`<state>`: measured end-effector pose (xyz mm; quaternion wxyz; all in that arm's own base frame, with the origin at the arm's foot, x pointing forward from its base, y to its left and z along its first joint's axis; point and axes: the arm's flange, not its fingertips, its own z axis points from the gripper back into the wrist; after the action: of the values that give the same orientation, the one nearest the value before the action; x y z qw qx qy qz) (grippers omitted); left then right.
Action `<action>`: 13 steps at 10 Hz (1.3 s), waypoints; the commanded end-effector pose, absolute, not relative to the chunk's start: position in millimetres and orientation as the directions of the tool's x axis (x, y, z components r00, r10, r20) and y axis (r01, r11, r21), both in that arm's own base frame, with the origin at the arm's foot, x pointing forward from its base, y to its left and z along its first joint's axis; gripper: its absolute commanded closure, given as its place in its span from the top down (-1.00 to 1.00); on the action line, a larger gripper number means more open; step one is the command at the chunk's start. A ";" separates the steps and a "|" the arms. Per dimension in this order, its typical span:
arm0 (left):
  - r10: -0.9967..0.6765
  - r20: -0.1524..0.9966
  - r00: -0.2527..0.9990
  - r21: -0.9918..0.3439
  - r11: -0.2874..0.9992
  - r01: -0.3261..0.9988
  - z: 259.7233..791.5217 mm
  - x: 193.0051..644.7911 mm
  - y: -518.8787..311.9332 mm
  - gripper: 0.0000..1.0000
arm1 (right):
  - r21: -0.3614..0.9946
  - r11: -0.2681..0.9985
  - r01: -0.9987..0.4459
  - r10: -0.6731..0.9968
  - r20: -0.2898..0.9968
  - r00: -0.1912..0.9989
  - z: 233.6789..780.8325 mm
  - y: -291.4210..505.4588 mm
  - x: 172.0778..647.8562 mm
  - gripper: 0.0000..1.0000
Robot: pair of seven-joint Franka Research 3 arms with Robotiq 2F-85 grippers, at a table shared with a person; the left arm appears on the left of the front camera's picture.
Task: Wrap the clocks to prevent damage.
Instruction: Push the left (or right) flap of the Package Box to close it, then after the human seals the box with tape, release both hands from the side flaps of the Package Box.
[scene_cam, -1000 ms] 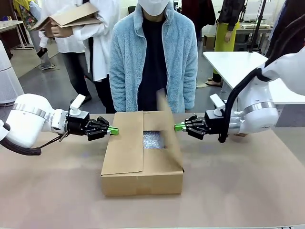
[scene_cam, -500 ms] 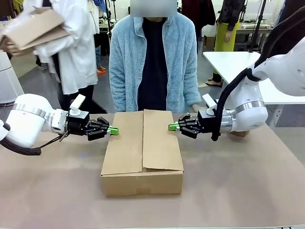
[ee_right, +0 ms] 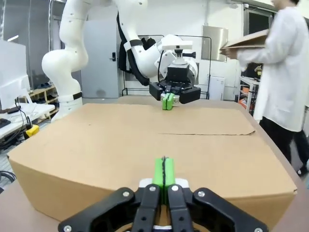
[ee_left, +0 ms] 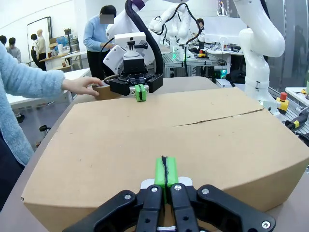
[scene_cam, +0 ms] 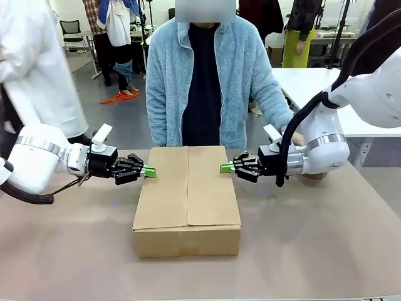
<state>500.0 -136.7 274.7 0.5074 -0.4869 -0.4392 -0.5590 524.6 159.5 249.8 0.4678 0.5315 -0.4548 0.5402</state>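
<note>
At the middle of the surface (scene_cam: 326, 238) sits a plain cardboard box (scene_cam: 188, 200), its flaps shut and hiding whatever it holds. Left jaws and right jaws are clenched on nothing, tips on the box's top, one at each side. A person's hand (ee_left: 84, 86) rests by the far edge.

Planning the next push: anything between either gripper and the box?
Nothing visible. Left gripper and right gripper, both shut, sit right at the box's opposite sides. The person's hand rests beyond the right gripper, not in between.
</note>
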 end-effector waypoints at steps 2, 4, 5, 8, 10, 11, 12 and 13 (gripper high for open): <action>-0.143 0.990 -0.009 -0.005 -0.095 0.995 271.4 500.2 -137.9 -0.98 | 0.006 -0.149 -0.989 0.022 1.000 0.003 249.8 159.5 524.6 -0.98; -0.143 0.990 -0.009 -0.005 -0.095 0.995 271.4 500.2 -137.9 -0.98 | 0.006 -0.149 -0.989 0.022 1.000 0.003 249.8 159.5 524.6 -0.98; -0.143 0.990 -0.009 -0.005 -0.095 0.995 271.4 500.2 -137.9 -0.98 | 0.006 -0.149 -0.989 0.022 1.000 0.003 249.8 159.5 524.6 -0.98; -0.143 0.990 -0.009 -0.005 -0.095 0.995 271.4 500.2 -137.9 -0.98 | 0.006 -0.149 -0.989 0.022 1.000 0.003 249.8 159.5 524.6 -0.98; -0.143 0.990 -0.009 -0.005 -0.095 0.995 271.4 500.2 -137.9 -0.98 | 0.006 -0.149 -0.989 0.022 1.000 0.003 249.8 159.5 524.6 -0.98; -0.143 0.990 -0.009 -0.005 -0.095 0.995 271.4 500.2 -137.9 -0.98 | 0.006 -0.149 -0.989 0.022 1.000 0.003 249.8 159.5 524.6 -0.98; -0.143 0.990 -0.009 -0.005 -0.095 0.995 271.4 500.2 -137.9 -0.98 | 0.006 -0.149 -0.989 0.022 1.000 0.003 249.8 159.5 524.6 -0.98; -0.143 0.990 -0.009 -0.005 -0.095 0.995 271.4 500.2 -137.9 -0.98 | 0.006 -0.149 -0.989 0.022 1.000 0.003 249.8 159.5 524.6 -0.98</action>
<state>500.0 -136.8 274.7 0.5072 -0.4873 -0.4392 -0.5590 527.8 158.3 252.5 0.4638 0.5382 -0.4495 0.5415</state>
